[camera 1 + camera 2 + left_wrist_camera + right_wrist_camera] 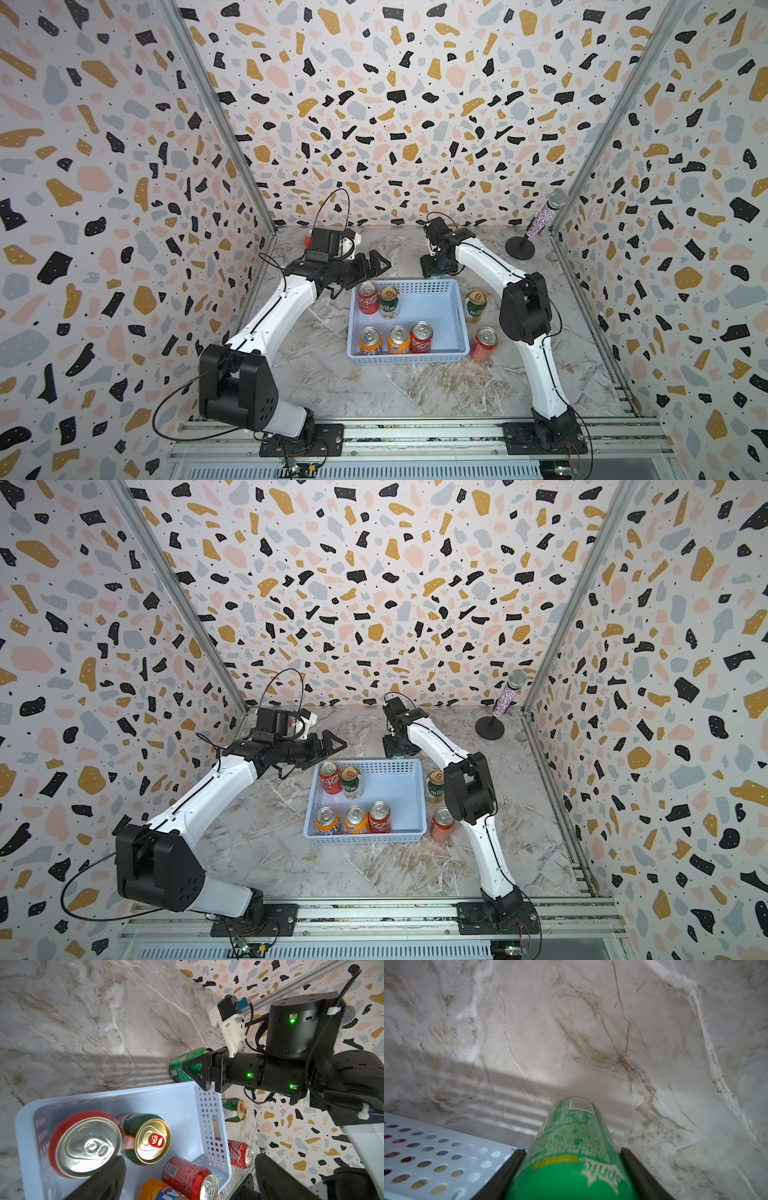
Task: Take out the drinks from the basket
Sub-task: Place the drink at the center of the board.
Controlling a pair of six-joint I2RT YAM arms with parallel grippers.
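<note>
the right gripper [572, 1151] is clamped on the bright green can [571, 1126], a black finger [510, 1165] pressed against each side of its body near the top end. the can hangs upright in that grip just beyond the far wall of the basket [409, 358], outside it; whether its base touches the marble table [415, 395] cannot be told. in both top views the gripper's body hides nearly all of the can.

the left gripper [360, 276] stands wide open with nothing between its jaws, poised over the basket's far left corner. right below it a red can [368, 297] and a gold-topped dark green can [389, 301] stand close together inside that corner. along the near wall, also inside, stand an orange can [370, 340], a second orange can [399, 338] and a second red can [421, 336] in a row.

outside, just beside the basket's right wall, a second dark green can [476, 305] and a third red can [484, 343] stand upright on the table, apart from each other.
</note>
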